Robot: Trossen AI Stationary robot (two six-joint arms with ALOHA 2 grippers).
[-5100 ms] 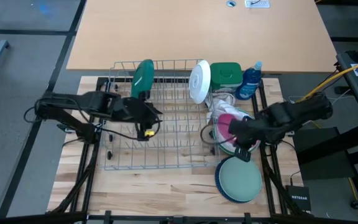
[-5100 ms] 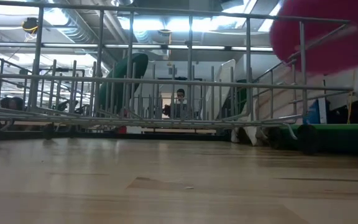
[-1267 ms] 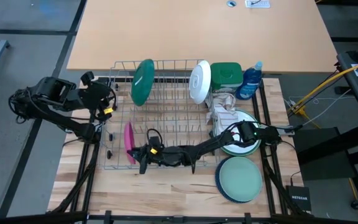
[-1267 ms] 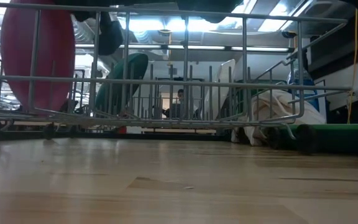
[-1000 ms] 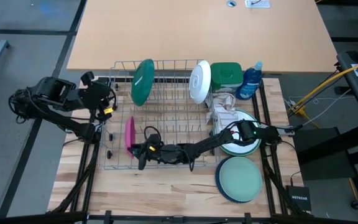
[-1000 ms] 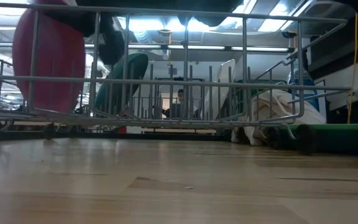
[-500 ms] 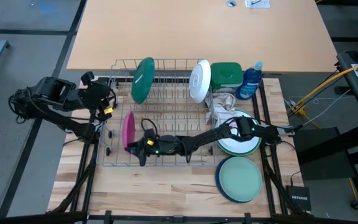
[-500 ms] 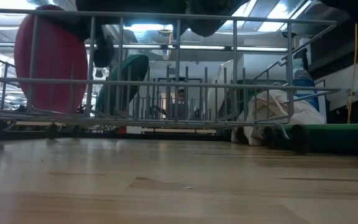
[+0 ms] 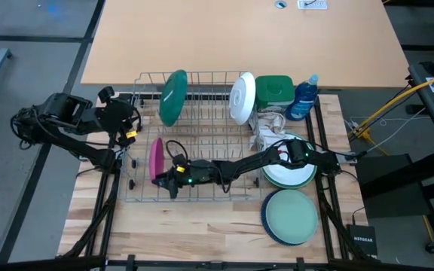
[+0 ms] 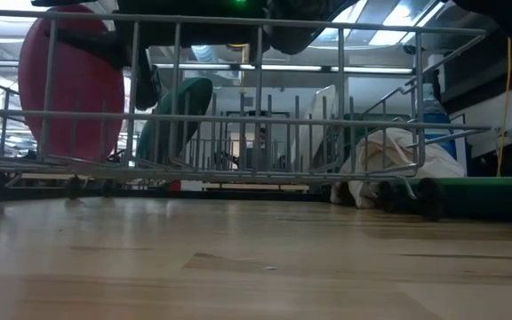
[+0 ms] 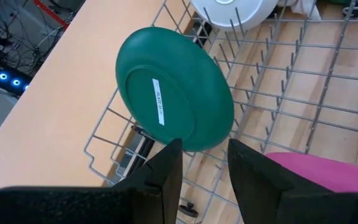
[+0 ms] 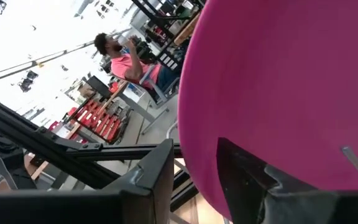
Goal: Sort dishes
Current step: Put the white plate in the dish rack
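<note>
The right end effector (image 9: 164, 181) reaches far across the wire dish rack (image 9: 202, 197) to its near-left corner, where the small round pink plate (image 9: 156, 158) stands on edge among the tines. In the right wrist view the plate's rim sits in the gap between the two dark fingers (image 12: 151, 177); the jaws stand partly apart around it, and whether they still press on it cannot be told.

The left end effector (image 9: 130, 125) waits off the rack's left side, above the worktop's edge, its fingers (image 11: 166, 171) a little apart and holding nothing.

At the back of the rack the large dark green round plate (image 9: 172, 97) stands upright on the left, and the white round plate (image 9: 242, 98) stands upright on the right. To the rack's right, on the wooden worktop (image 9: 202, 226), a white plate lies on a green one (image 9: 292, 173) under the right arm, and nearer the front a pale teal plate rests on a navy one (image 9: 290, 217).
</note>
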